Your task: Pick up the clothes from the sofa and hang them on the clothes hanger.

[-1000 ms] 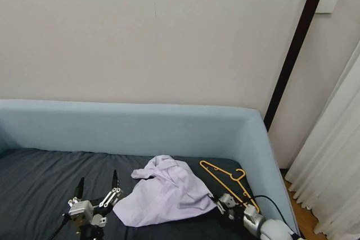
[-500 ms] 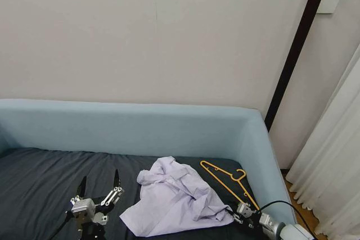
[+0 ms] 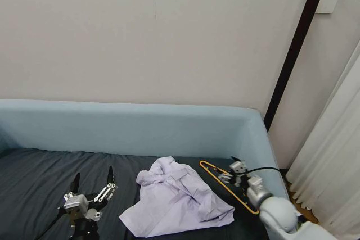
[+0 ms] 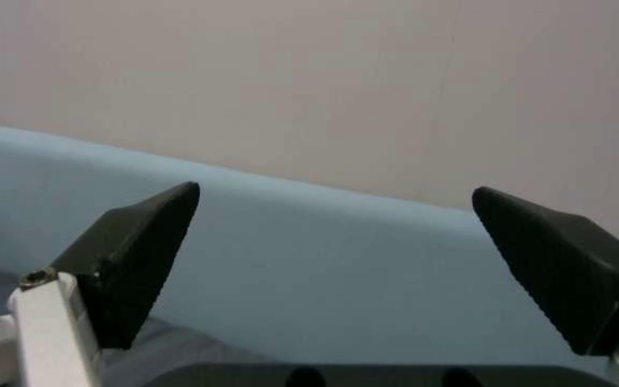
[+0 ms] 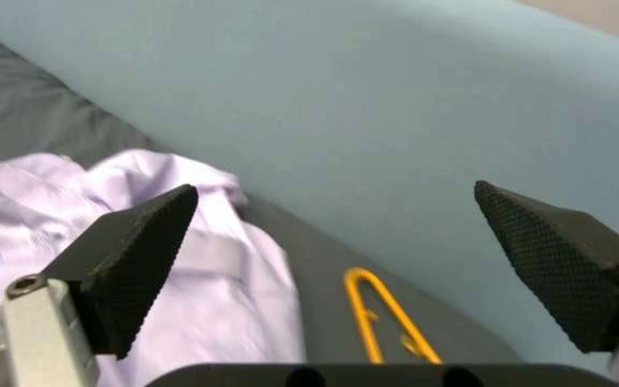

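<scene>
Clothing for this task is a single lavender shirt (image 3: 180, 198), lying crumpled on the dark grey seat (image 3: 34, 175) of the sofa, towards its right end; an orange hanger (image 3: 211, 168) lies flat on the same cushion just beside the shirt, between it and the pale blue armrest (image 3: 254, 139). The right gripper (image 3: 229, 172) moves fast and low over the hanger, fingers spread wide and holding nothing; its wrist view looks down between the two black pads at the hanger's bent end (image 5: 360, 276) and the edge of the shirt (image 5: 239, 282), and the arm seems to have just let go of the shirt, though that is a judgement. The left gripper (image 3: 94, 173) waits above bare cushion on the shirt's other side, fingers also well apart and empty; it points towards the blue backrest (image 4: 321, 266), probably kept clear so the right arm can work alone. The shirt is not yet lifted and the hanger not yet grasped; the task looks already under way. Room is tight on the right: the armrest rises close behind the hanger and the backrest (image 3: 140, 127) closes the far side; open cushion stretches left of the shirt, which gives the freer path for dragging or spreading the cloth.
</scene>
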Robot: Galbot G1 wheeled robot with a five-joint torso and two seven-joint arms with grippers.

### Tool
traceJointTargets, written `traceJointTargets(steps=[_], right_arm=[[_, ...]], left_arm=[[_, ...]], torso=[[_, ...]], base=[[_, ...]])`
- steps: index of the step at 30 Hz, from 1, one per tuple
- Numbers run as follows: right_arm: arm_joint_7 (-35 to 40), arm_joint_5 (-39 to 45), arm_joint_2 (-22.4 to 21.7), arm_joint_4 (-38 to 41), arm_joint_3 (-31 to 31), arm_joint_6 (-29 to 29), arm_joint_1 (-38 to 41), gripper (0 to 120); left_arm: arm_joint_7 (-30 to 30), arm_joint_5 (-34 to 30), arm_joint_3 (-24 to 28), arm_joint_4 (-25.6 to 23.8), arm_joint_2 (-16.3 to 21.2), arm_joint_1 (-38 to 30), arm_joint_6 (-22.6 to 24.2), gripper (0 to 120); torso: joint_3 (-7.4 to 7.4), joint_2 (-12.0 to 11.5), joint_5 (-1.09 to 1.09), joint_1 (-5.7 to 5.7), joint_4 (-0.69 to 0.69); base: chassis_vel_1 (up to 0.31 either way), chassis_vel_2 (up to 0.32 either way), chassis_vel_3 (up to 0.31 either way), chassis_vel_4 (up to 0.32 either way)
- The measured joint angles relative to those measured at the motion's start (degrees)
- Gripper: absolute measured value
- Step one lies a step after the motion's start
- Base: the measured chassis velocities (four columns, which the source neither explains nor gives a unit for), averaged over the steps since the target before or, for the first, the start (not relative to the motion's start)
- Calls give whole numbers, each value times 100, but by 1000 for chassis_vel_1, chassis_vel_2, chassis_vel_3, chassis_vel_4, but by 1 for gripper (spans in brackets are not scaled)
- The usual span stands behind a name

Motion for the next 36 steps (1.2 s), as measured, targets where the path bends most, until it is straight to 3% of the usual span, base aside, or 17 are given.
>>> traceJointTargets(steps=[2,3,6,12,13,19,36], right_arm=[[297,-234,731,-742,-645,200,589,100],[297,-234,731,-742,-645,200,589,100],[574,-601,1607,-1918,-1075,346,1187,100],[1320,-784,2283,-2765,-1638,277,1436,100],[1563,-831,2568,-3033,-1748,218,1431,100],[1943,-772,3150,-3459,-1720,8,1324,100],[3052,-756,3956,-4226,-1437,-509,1234,100]], left_arm=[[-17,6,-194,125,72,-15,78,100],[-17,6,-194,125,72,-15,78,100],[130,-51,-483,223,364,21,111,100],[208,29,-694,422,544,33,101,100],[168,35,-786,553,583,13,109,100],[82,7,-954,747,643,-21,184,100],[80,134,-824,665,381,-16,86,100]], torso=[[1,-1,0,0,2],[1,-1,0,0,2],[1,-1,-1,1,0],[1,-1,-2,1,-2],[1,-1,-1,1,0],[0,-1,-1,1,0],[0,-1,2,1,0]], base=[[0,0,0,0],[0,0,0,0],[0,0,0,0],[0,0,0,0],[0,0,0,0],[0,0,0,0],[0,0,0,0]])
